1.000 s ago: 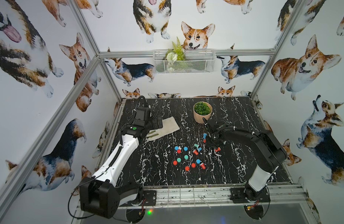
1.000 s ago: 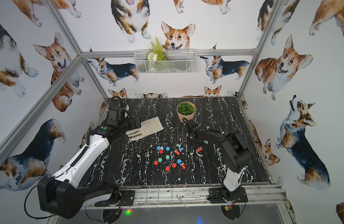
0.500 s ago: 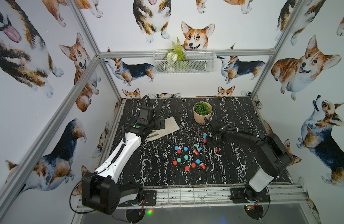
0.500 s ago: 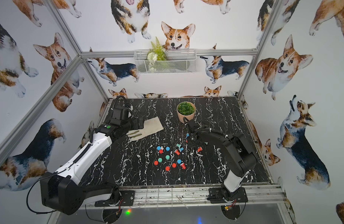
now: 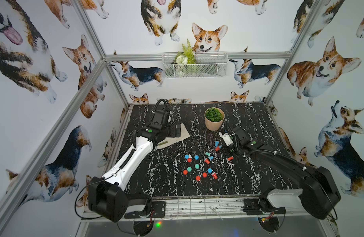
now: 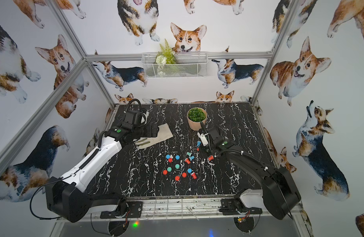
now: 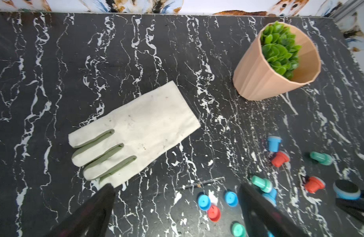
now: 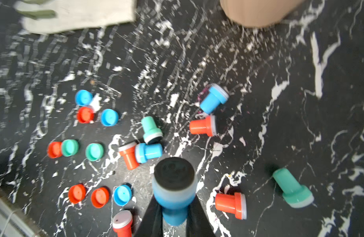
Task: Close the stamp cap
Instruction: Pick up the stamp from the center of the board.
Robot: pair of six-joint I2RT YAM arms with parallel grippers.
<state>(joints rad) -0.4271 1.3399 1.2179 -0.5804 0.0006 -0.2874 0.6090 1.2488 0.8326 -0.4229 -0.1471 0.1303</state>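
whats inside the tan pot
A green leafy plant sits inside the tan pot. The leaves and the pot's wall hide any soil or stem below.

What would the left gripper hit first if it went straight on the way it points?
Probably the bare table between the glove and a blue cap; the left gripper may clip the glove's edge, depth unclear.

Your table, by position.
You have glove rear left, pot right of it, caps and stamps scattered before the pot, basket on the wall behind.
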